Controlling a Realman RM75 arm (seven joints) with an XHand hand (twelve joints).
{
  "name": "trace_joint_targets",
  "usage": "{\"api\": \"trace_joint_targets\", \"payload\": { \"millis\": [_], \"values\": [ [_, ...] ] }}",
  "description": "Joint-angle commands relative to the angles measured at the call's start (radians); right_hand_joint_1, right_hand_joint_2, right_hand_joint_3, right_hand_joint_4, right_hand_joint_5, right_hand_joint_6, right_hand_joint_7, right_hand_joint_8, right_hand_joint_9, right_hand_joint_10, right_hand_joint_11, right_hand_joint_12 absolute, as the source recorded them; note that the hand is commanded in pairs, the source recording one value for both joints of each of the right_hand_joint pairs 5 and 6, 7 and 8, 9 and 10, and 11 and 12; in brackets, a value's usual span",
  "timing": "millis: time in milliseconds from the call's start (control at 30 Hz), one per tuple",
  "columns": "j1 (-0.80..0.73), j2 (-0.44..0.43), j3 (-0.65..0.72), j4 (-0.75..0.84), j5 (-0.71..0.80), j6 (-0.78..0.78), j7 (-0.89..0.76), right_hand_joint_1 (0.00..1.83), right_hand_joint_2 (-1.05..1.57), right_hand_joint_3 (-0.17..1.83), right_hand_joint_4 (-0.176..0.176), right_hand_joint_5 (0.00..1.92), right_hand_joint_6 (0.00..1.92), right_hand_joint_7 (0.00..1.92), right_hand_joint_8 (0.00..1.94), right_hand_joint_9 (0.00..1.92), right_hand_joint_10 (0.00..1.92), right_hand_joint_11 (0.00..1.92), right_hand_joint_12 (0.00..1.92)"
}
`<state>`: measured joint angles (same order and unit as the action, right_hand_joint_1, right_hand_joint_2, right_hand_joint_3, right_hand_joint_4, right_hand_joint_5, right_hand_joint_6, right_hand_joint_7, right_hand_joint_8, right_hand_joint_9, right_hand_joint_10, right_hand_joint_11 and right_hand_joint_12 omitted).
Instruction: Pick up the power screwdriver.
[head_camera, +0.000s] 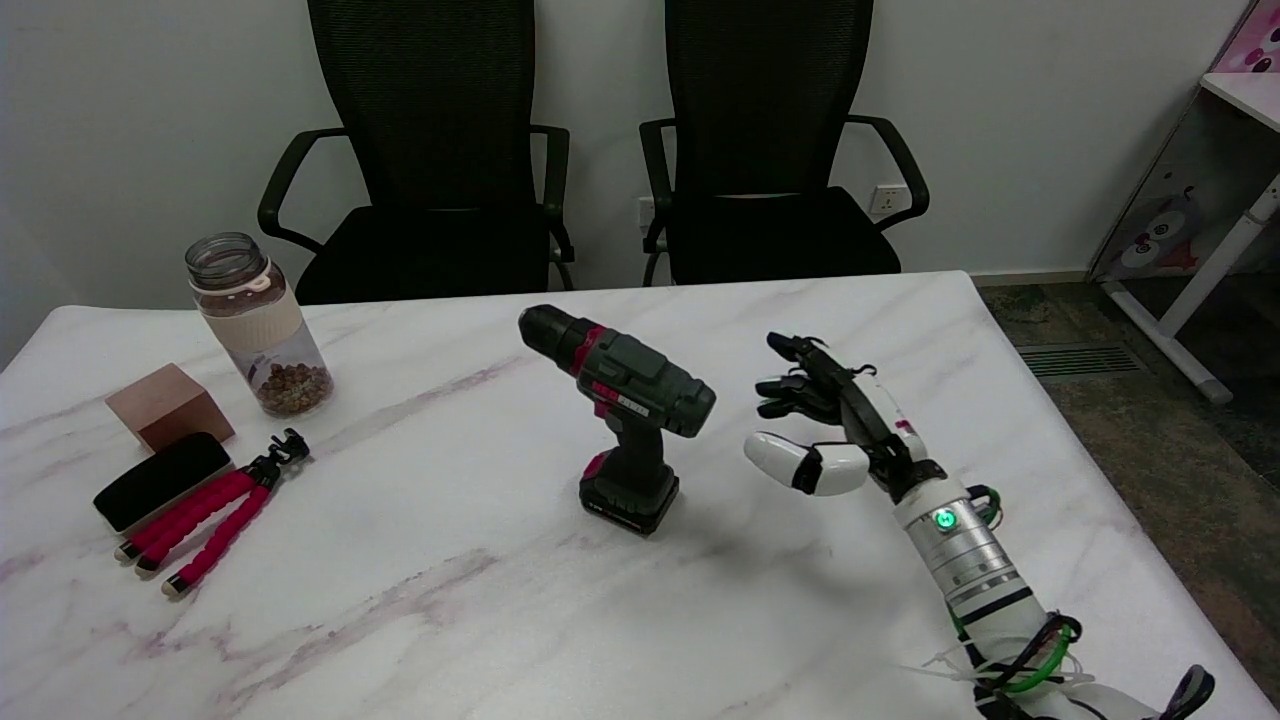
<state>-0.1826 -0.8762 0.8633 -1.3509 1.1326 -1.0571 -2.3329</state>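
Observation:
The power screwdriver (625, 415) stands upright on its battery base near the middle of the marble table (480, 620). It is dark grey and black with red trim, and its chuck points to the upper left. My right hand (830, 420) hovers just to the right of it, a short gap away, with fingers spread apart and the white thumb stretched toward the tool's handle. The hand holds nothing and does not touch the tool.
At the left stand a glass jar (258, 325) with brown bits inside, a wooden block (168, 405), a black oblong case (162, 480) and a small red-legged tripod (215, 510). Two black office chairs (770, 150) stand behind the table's far edge.

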Motion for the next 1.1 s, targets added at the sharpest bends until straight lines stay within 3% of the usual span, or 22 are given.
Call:
{"api": "trace_joint_targets", "payload": {
  "millis": [33,133,300,500,1100],
  "values": [
    [0.031,-0.086,-0.04,-0.004,-0.03,0.081,0.133,0.85,0.18,0.89,-0.065,0.15,0.15,0.15,0.15,0.53,0.53,0.67,0.67],
    [0.031,-0.086,-0.061,-0.004,-0.031,0.083,0.135,0.84,0.13,0.78,-0.063,0.14,0.14,0.14,0.14,0.52,0.52,0.66,0.66],
    [0.031,-0.092,-0.081,-0.004,-0.041,0.094,0.135,0.79,-0.01,0.32,-0.058,0.04,0.04,0.04,0.04,0.48,0.48,0.65,0.65],
    [0.033,-0.129,-0.084,0.011,-0.07,0.094,0.135,0.75,-0.07,0.13,-0.056,0.0,0.0,0.0,0.0,0.44,0.44,0.61,0.61],
    [0.166,-0.246,-0.142,0.167,-0.126,0.043,0.156,0.75,-0.12,0.17,-0.032,0.0,0.0,0.0,0.0,0.38,0.38,0.46,0.46]
  ]
}}
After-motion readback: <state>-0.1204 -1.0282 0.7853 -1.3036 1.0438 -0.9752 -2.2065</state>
